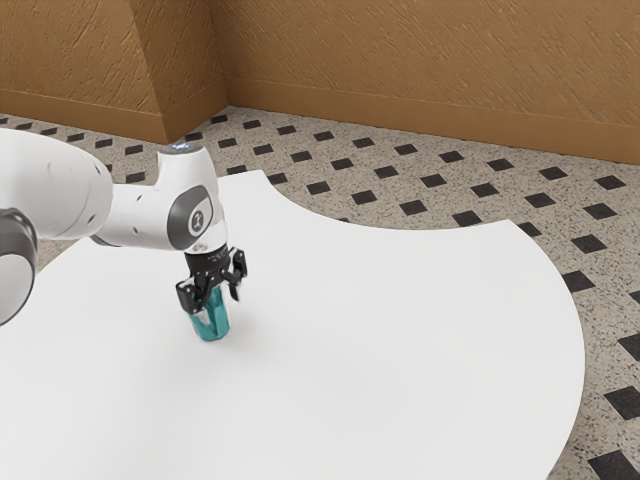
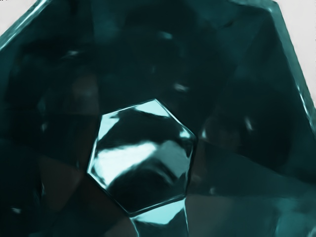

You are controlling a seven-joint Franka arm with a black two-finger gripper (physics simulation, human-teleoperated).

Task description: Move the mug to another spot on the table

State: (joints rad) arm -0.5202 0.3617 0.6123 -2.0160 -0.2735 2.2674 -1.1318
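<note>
From where I stand, the white Franka arm (image 1: 150, 215) reaches down over the big white curved-edge table (image 1: 420, 360), and its black 2-finger gripper (image 1: 212, 292) is right on top of the small teal, glossy, faceted mug (image 1: 211, 326). The mug lies straight below the gripper, touching it or close to it, with its long axis upright and its open mouth facing up into the hand. Its base looks to be on the table or barely off it; I cannot say which. There is only 1 arm here, so no choice of which one reaches.

Whether the gripper has closed on the mug I cannot tell; the black parts and the teal rim overlap too tightly from the side.

The exterior view gives the setting: the mug sits under the hand with plenty of bare table stretching away from the gripper on the far side from the arm. The wrist view gives what the side camera hides, the inside of the mug (image 2: 143, 158): dark teal walls sloping down to a bright 6-sided floor, so the hand is about centred over the opening.

My guess is the coming move turns on that vertical line-up: a lift straight up along the mug's axis, then a carry outward
</note>
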